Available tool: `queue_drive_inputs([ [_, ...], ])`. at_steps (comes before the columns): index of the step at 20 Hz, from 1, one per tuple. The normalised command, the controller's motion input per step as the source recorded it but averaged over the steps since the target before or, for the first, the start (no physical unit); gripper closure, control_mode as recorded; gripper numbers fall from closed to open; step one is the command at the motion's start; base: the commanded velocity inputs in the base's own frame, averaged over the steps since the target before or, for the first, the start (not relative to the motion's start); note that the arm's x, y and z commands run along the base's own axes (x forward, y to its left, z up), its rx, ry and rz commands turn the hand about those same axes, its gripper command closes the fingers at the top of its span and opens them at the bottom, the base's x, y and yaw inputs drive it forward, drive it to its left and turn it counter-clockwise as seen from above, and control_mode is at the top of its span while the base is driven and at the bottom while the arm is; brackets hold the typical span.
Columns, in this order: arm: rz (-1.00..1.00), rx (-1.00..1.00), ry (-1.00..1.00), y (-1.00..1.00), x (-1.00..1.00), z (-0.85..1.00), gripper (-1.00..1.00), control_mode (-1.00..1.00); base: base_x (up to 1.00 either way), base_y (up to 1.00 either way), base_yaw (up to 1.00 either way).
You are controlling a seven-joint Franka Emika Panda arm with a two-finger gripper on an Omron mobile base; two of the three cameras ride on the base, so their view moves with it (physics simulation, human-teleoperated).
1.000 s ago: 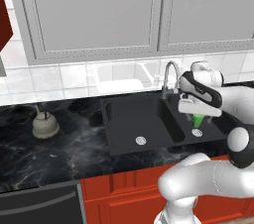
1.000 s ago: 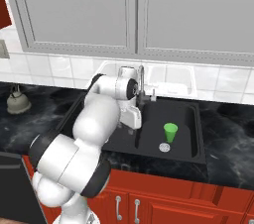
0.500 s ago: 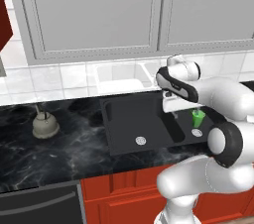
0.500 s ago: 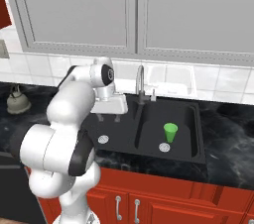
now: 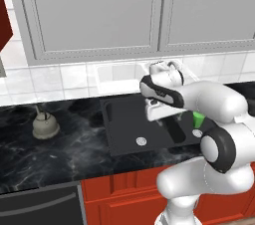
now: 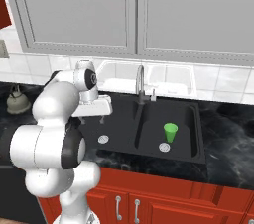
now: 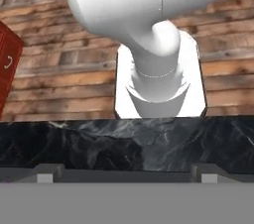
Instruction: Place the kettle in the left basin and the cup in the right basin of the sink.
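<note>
With the cup (image 6: 170, 132) standing in the right basin (image 6: 191, 119), we are advising a wide, low approach toward the kettle (image 5: 45, 125) near the table's left edge, jaws' state indiscernible.

Grey cabinets (image 5: 99, 15) (doors shut), marble counter (image 5: 60, 152)

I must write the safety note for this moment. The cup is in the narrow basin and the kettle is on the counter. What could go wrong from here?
1. The pincer hangs high over the left basin, clear of the faucet; a low swing toward the kettle might clip the sink's rim.
2. The kettle has a thin wire handle, so a grasp there may slip.
3. The cup stands upright by the drain; a careless pass could topple it.
</note>
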Motion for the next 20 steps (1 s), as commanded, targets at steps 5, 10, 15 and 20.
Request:
queue_drive_inputs([
  [5,0.16,0.38,0.00,-0.10,0.01,-0.32,-1.00,-1.00,0.00,0.00,0.00],
  [10,0.06,0.06,0.00,-0.02,0.00,-0.04,-1.00,-1.00,0.00,0.00,0.00],
  [15,0.00,0.00,0.00,0.00,0.00,0.00,-1.00,-1.00,0.00,0.00,0.00],
  [20,0.00,0.00,0.00,0.00,0.01,0.00,-1.00,-1.00,0.00,0.00,0.00],
])
